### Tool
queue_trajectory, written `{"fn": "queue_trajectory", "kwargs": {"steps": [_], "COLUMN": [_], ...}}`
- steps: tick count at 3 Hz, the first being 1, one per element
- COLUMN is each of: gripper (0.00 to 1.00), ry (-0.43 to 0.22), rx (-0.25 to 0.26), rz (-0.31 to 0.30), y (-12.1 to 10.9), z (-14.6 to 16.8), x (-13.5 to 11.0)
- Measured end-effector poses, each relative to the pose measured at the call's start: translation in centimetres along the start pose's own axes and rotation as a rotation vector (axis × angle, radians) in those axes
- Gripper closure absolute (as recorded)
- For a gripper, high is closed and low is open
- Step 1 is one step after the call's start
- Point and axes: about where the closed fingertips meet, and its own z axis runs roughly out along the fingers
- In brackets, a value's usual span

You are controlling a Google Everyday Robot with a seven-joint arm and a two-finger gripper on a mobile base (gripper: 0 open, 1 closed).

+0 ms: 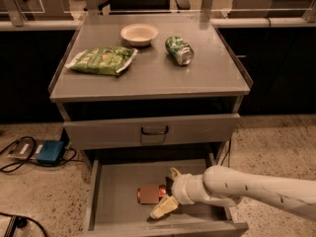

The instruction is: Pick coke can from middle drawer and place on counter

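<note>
The spread end effector [164,192] sits beside the coke can [149,194] in the middle drawer [118,191].

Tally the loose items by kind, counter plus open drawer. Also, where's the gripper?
Cans: 2, the coke can in the middle drawer and the green can on the counter
Bowls: 1, the bowl
Bags: 1, the green bag
Total: 4
The gripper is down in the middle drawer, open around the coke can's right end.

Wht arm [256,189], cream claw [163,193] in drawer [117,189]

Cream end effector [165,192] at red-orange can [149,194]
</note>
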Motion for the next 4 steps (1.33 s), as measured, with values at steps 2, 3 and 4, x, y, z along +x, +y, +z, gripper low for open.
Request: {"fn": "queue_trajectory", "kwargs": {"steps": [2,3,4], "gripper": [0.00,0.00,0.16], "ry": [0.073,0.122,0.128], "rx": [0.050,0.042,0.034], "rz": [-0.132,-0.185,-0.200], "y": [-1.8,-1.8,-1.6], "z": [6.0,9.3,10.1], "x": [2.9,3.6,3.3]}}
